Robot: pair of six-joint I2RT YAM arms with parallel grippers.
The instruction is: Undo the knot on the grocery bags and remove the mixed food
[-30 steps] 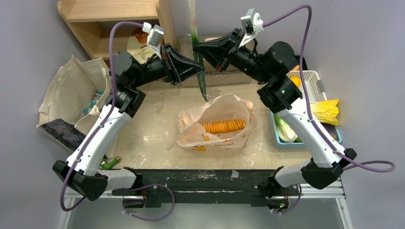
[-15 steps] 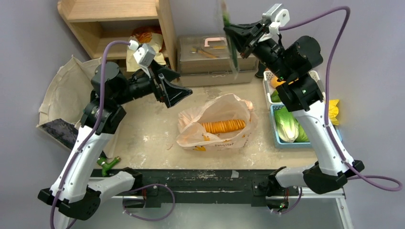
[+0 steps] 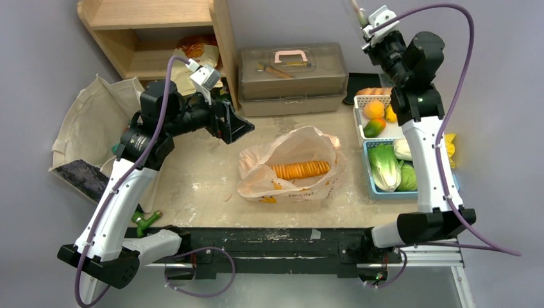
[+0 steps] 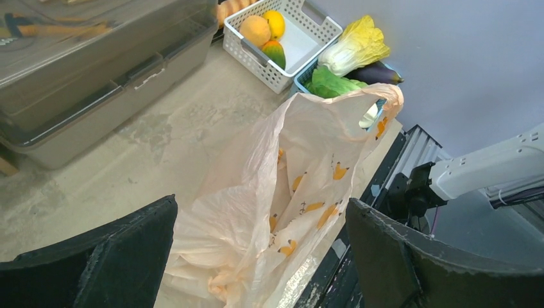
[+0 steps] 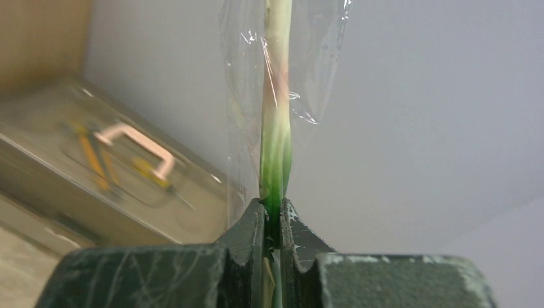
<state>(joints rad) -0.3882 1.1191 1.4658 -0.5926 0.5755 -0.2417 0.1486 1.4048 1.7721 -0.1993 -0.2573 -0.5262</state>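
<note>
Grocery bag (image 3: 289, 172) sits slumped in the middle of the table (image 3: 192, 176), mouth gaping, with a ridged orange stack of crackers (image 3: 300, 170) inside. Left gripper (image 3: 238, 126) hovers just beyond it, spread wide and empty. Up at the back right, right gripper (image 5: 272, 212) is pinching a film-wrapped green stalk (image 5: 274, 147).

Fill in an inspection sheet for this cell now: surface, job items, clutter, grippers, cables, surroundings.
Surface: beige tabletop, dusty white smears.
Job's things: grocery bag mid-table, mouth open, no knot seen; ridged orange item inside; fruit in white basket, greens in blue basket.
Clutter: grey toolbox, canvas tote, small green item by the left base.
Grippers: left gripper open, empty, facing the bag; right gripper shut on film-wrapped green stalk, held up high.
Cables: purple cable on each arm, clear of the bag.
Surroundings: wooden shelf, grey wall.
</note>
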